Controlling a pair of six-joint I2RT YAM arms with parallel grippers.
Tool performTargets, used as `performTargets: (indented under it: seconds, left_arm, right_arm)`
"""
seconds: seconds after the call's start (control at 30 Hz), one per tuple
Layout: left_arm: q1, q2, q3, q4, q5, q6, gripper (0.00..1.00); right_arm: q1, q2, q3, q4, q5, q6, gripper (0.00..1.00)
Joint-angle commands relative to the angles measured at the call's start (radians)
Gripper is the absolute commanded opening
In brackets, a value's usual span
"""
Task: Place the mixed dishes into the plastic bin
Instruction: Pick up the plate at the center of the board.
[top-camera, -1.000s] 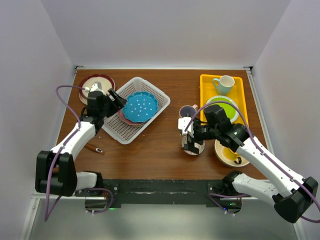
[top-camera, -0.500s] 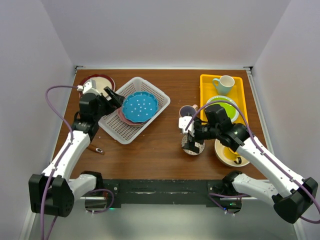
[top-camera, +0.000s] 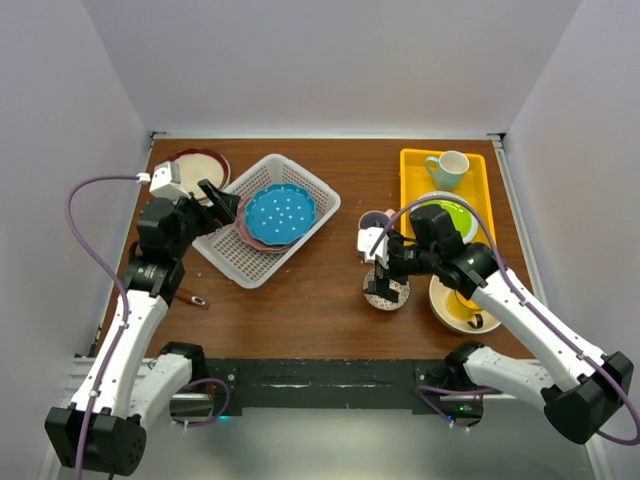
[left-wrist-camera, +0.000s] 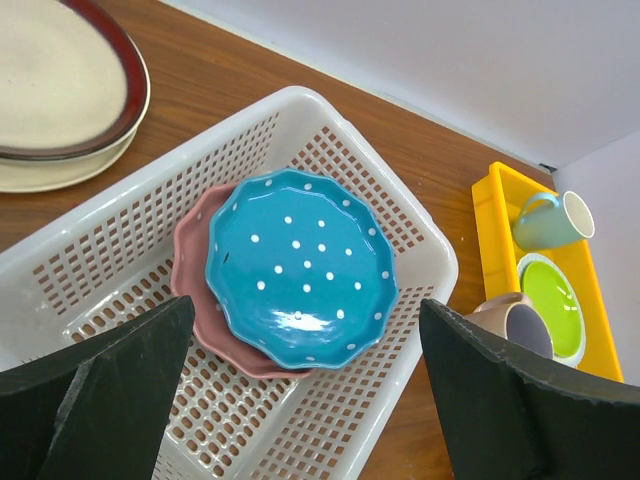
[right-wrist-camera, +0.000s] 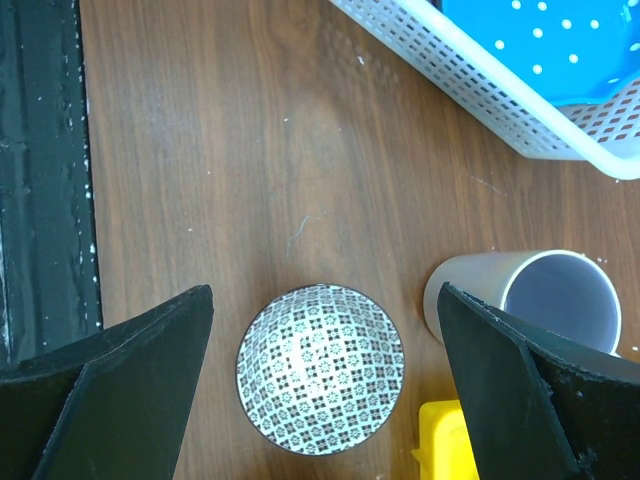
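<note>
The blue dotted plate (left-wrist-camera: 300, 265) lies on the pink plate (left-wrist-camera: 190, 290) inside the white bin (left-wrist-camera: 110, 260). The left jaws are spread wide by the bin's left side, holding nothing. Right of the bin, the right jaws are spread wide over the small patterned bowl (right-wrist-camera: 320, 367) on the counter (right-wrist-camera: 200, 150).

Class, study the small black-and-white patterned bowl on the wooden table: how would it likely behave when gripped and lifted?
The small black-and-white patterned bowl looks rigid and probably breakable if dropped. Its glossy outside suggests a slippery surface. Upside down on its wide mouth, it seems unlikely to tip when nudged.
</note>
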Motion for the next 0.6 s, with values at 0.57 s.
performTargets:
  seconds: [0.57]
  left_arm:
    - [0.015,-0.015,0.079,-0.008,0.098,0.089,1.00]
  right_arm:
    - [-0.004,0.067,0.155,0.047,0.064,0.081,0.98]
